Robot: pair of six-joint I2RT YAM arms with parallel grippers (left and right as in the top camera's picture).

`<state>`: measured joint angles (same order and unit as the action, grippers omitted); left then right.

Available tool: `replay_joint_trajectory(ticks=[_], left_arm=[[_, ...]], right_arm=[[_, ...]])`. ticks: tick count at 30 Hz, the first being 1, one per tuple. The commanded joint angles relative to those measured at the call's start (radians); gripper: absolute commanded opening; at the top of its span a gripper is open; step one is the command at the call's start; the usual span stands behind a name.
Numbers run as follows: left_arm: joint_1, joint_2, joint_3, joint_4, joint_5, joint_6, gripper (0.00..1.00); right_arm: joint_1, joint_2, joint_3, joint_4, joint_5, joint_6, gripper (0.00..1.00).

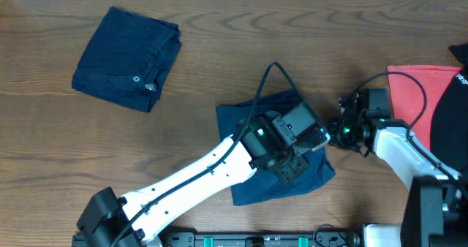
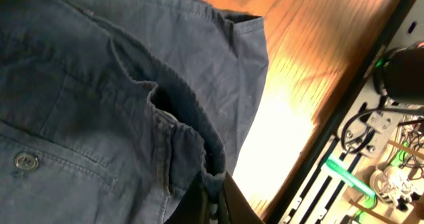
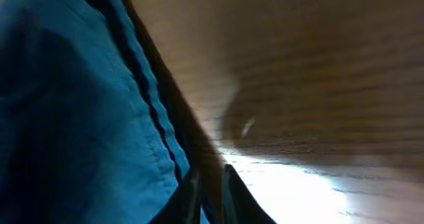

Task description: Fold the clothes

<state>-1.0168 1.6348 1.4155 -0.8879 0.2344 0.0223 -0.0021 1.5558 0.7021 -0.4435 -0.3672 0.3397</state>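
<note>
Mid-fold on the second piece. Pinching a bunched hem of the denim garment (image 1: 245, 119) with the left fingers (image 2: 225, 204), pressed together on the cloth with no gap visible. Closing on a neighbouring stretch of the same side edge with the right fingers (image 3: 228, 194), not yet shut, with a stitched seam beside them; no grip yet. Lying rumpled on the tabletop (image 1: 205, 64), beyond both sets of fingers: the rest of the garment, with a small button (image 2: 25, 161) off to the left of the left fingers in the wrist view. Well apart from both sets of fingers, toward the far left corner: a folded pair (image 1: 128, 59), squared up and presumably finished. Behind the right fingers, beside that arm: a red cloth (image 1: 413, 90), untouched. Step in hand, by judgement: taking hold of one side of the garment, ready to carry it over. Next move likely to call for shutting the right fingers, then opening both hands. Worth seeing that the slack fold at the left fingers flattens rather than doubles. Some risk of a thin right-hand pinch slipping off the seam under a hard pull.
</note>
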Motion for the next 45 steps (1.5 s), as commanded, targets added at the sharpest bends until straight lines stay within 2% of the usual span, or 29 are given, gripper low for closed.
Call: replay_joint_trajectory(ticks=[1, 8, 15, 19, 21, 23, 25, 28, 31, 33, 36, 38, 40, 45], left_arm=[[-0.017, 0.006, 0.000, 0.023, 0.020, -0.035, 0.06], [-0.057, 0.013, 0.000, 0.089, 0.020, -0.054, 0.06], [-0.100, 0.090, -0.011, 0.141, 0.019, -0.054, 0.07], [-0.101, 0.143, -0.011, 0.126, 0.019, -0.054, 0.35], [-0.099, 0.143, -0.011, 0.101, 0.008, -0.054, 0.41], [-0.093, 0.123, -0.010, 0.069, -0.010, -0.054, 0.45], [-0.082, 0.097, -0.009, 0.045, -0.011, -0.054, 0.47], [-0.052, 0.042, -0.009, -0.005, -0.036, -0.055, 0.49], [-0.006, -0.012, -0.009, -0.081, -0.138, -0.074, 0.52], [0.043, -0.035, -0.009, -0.127, -0.194, -0.088, 0.56], [0.114, -0.035, -0.011, -0.146, -0.185, -0.097, 0.59], [0.155, -0.027, -0.024, -0.134, -0.157, -0.099, 0.61], [0.183, -0.018, -0.040, -0.113, -0.124, -0.098, 0.64], [0.210, 0.006, -0.076, -0.079, -0.103, -0.098, 0.63]], right_arm=[[0.030, 0.047, -0.011, 0.005, -0.018, 0.016, 0.09], [0.098, 0.099, -0.011, 0.008, -0.023, 0.024, 0.06], [0.101, 0.099, -0.011, 0.001, -0.023, 0.027, 0.05], [0.100, 0.099, -0.011, -0.007, -0.018, 0.023, 0.06], [0.097, 0.098, -0.011, -0.013, 0.003, 0.018, 0.08], [0.087, 0.098, -0.010, -0.019, 0.024, 0.003, 0.15], [0.071, 0.097, -0.006, -0.027, 0.027, -0.008, 0.22], [0.035, 0.082, 0.012, -0.063, 0.026, -0.028, 0.26], [0.003, 0.043, 0.035, -0.107, 0.009, -0.068, 0.29], [-0.010, -0.008, 0.040, -0.110, -0.071, -0.138, 0.32], [-0.010, -0.085, 0.040, -0.111, -0.203, -0.231, 0.37], [-0.005, -0.123, 0.040, -0.110, -0.226, -0.233, 0.41], [0.011, -0.137, 0.039, -0.100, -0.228, -0.234, 0.42], [0.078, -0.103, 0.034, -0.030, -0.160, -0.231, 0.43]])
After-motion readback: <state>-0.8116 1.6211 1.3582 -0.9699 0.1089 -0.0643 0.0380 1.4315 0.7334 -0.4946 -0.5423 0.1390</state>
